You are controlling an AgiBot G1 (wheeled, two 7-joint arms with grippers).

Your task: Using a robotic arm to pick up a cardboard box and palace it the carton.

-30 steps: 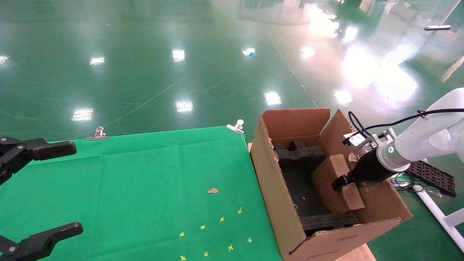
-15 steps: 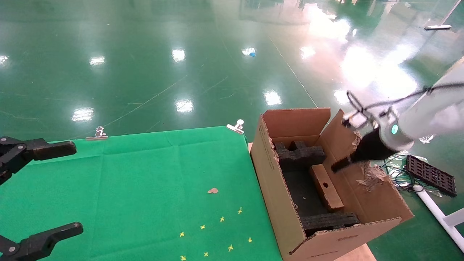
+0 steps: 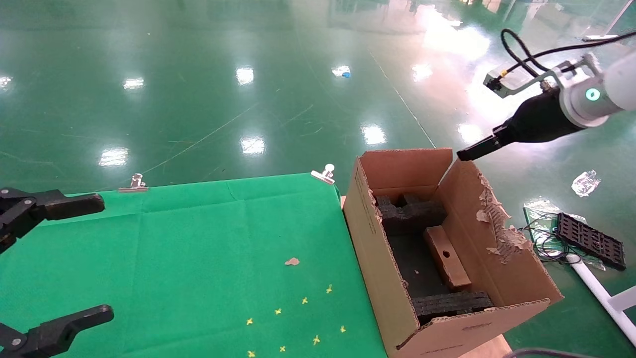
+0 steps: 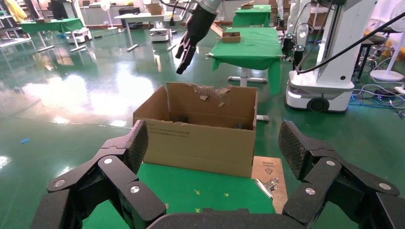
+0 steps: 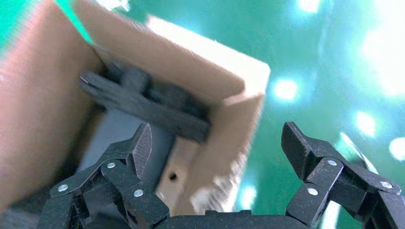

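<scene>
At the far left of the head view, the left gripper hangs over the near-left part of the tabletop, which is covered in green cloth. Its black fingers are spread wide apart and hold nothing; the left wrist view shows the same wide gap, with the carton beyond it. Two metal clips pin the cloth along the far edge of the tabletop. A small brown scrap lies on the cloth toward the right, and a scatter of small yellow marks sits nearer.

Just beside the tabletop's right edge stands the carton, open at the top with its flaps up. Its right flap is torn and ragged along the edge. Black foam inserts sit at the far and near ends inside. Between them, the cardboard box rests on edge inside the carton, close to the right wall, its narrow side with a small round hole facing up. Nothing touches it.

Above and to the right of the carton, well clear of its rim, the robotic arm reaches in from the right. The right gripper has its fingers spread open and empty in the right wrist view, looking down into the carton at the foam and the box. On the floor to the right lies a black perforated tray with tangled cables.
</scene>
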